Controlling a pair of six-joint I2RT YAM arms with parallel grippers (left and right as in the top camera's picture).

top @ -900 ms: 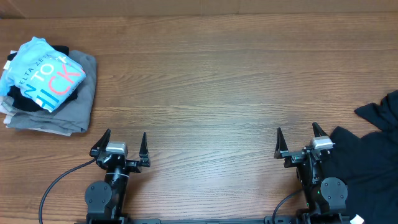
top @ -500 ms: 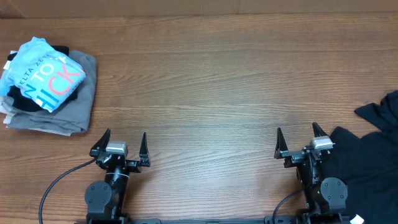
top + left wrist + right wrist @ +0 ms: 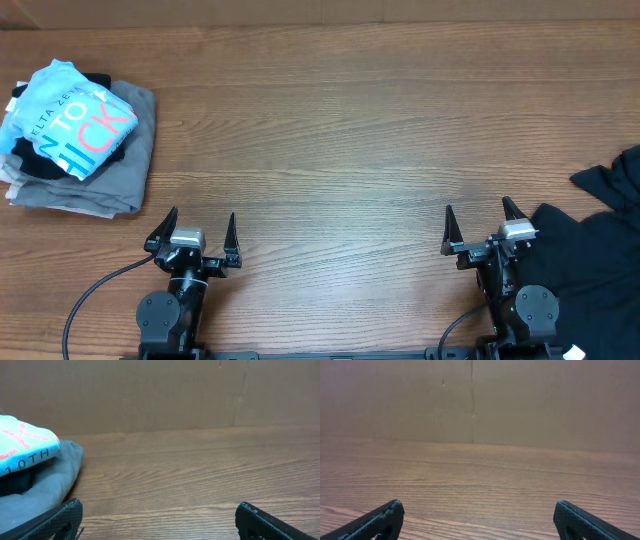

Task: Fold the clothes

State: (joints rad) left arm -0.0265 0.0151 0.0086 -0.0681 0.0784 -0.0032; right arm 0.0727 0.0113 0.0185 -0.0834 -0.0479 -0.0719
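1. wood-grain boards of a wooden table fill the overhead view, and a plain brown wall closes off the far side in both wrist views.
2. the right gripper sits at the near edge with its fingers spread wide apart and nothing between them. the left gripper sits the same way at the near edge, spread and empty.
3. the black t-shirt lies crumpled just beside the right gripper, on its outer right side. it reaches forward and outward from there and runs off the right and lower edges of the overhead view.
4. because the shirt is cut off by the frame, i cannot tell its long axis or where the sleeves and hem are. one lobe lies further forward and to the right, with a bare strip of table between it and the main mass.
5. the right wrist camera looks straight ahead over bare wood, so the shirt is not in front of that gripper but off to its side.
6. the right arm is clearly the nearer one; the left gripper is well apart from the shirt, across the open middle of the table.
7. forward and to the left of the left gripper is a pile with a light blue shirt on top of a grey garment; this is not the piece to fold.
8. my judgement: the coming move calls for the right arm to swing outward to its right, take an edge, and drag the shirt toward the open middle.
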